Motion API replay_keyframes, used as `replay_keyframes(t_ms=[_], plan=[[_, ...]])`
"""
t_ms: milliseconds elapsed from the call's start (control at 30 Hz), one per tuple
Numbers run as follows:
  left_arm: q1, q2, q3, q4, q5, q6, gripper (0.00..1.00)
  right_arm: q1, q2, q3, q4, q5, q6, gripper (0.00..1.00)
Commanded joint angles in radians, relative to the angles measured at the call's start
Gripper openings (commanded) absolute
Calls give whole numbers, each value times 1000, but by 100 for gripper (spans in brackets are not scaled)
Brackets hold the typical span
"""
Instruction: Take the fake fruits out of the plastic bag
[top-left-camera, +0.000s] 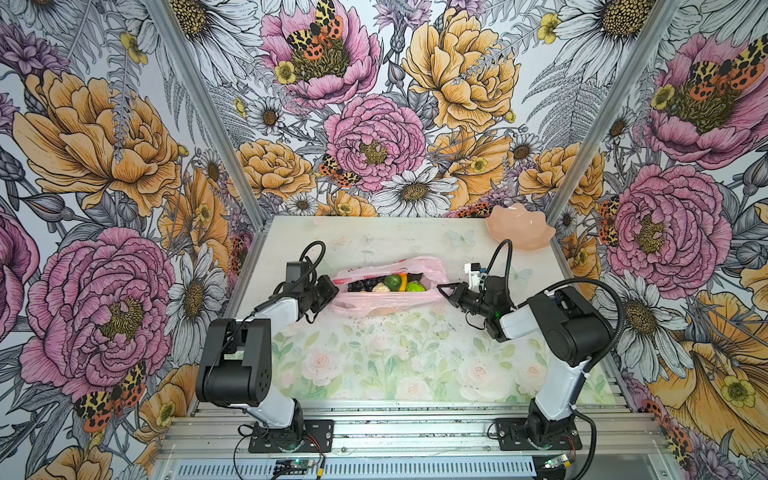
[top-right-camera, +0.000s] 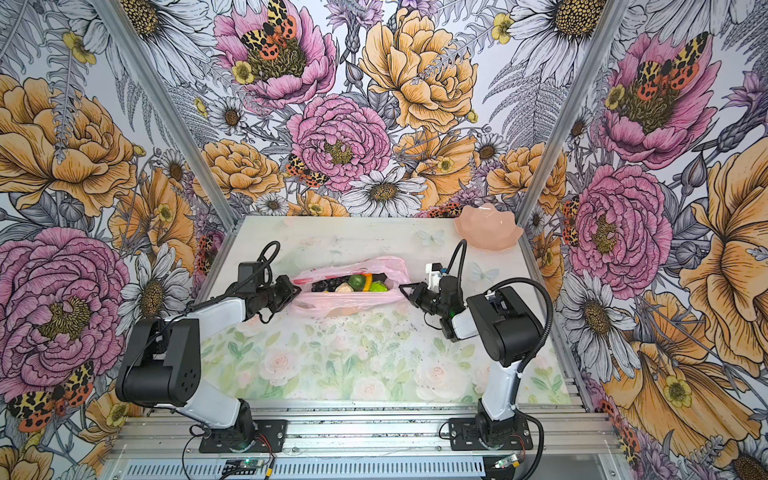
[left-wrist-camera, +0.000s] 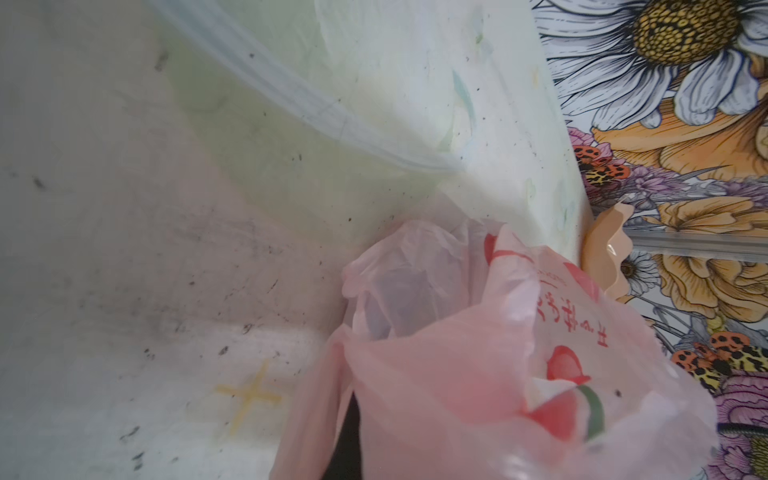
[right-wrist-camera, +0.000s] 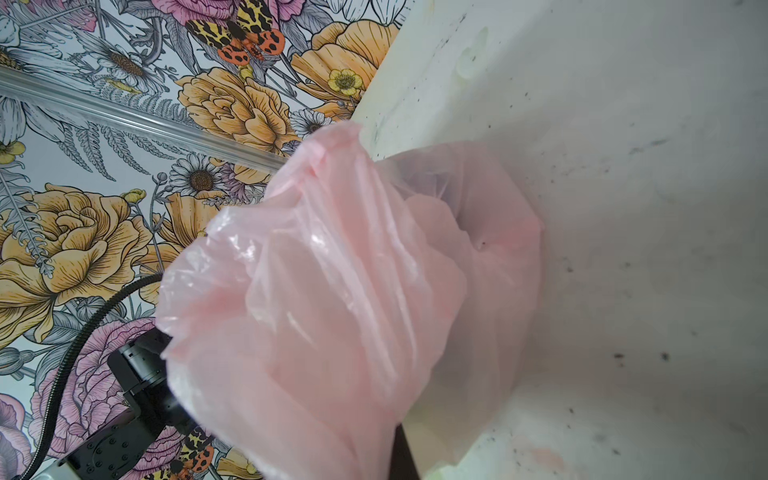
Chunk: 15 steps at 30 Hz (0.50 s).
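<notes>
Left gripper (top-left-camera: 333, 291) and right gripper (top-left-camera: 444, 289) were each found clamped tight on opposite ends of the pink plastic bag (top-left-camera: 386, 302), which lay mid-way along the table (top-left-camera: 374, 357) with its mouth stretched open, fake fruits (top-left-camera: 392, 283) inside, and the peach bowl (top-left-camera: 519, 232) well apart at the far right corner.

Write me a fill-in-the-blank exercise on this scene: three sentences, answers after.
1. The fruits lie ____ the bag.
2. The left gripper and the right gripper are each ____ on one end of the bag.
3. In both top views the bowl stands at the far ____ corner of the table.
Answers: inside; shut; right
</notes>
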Motion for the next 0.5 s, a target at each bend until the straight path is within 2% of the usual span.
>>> replay_keyframes(t_ms=[0,67,167,333,467], plan=[[0,-8,-7,120,7,-29,0,-21,-26,16,-79,78,-58,18],[-37,-14,22,58,-44,12,0,-19,-72,13,-165,103,-104,37],[-93,-24,72,-27,-117,68,0,-12,-176,19,-355,159,-208,51],[-161,-34,134,-132,-231,131,0,11,-375,66,-721,321,-428,62],[-172,-25,159,-158,-251,142,0,135,-458,209,-1031,535,-701,71]])
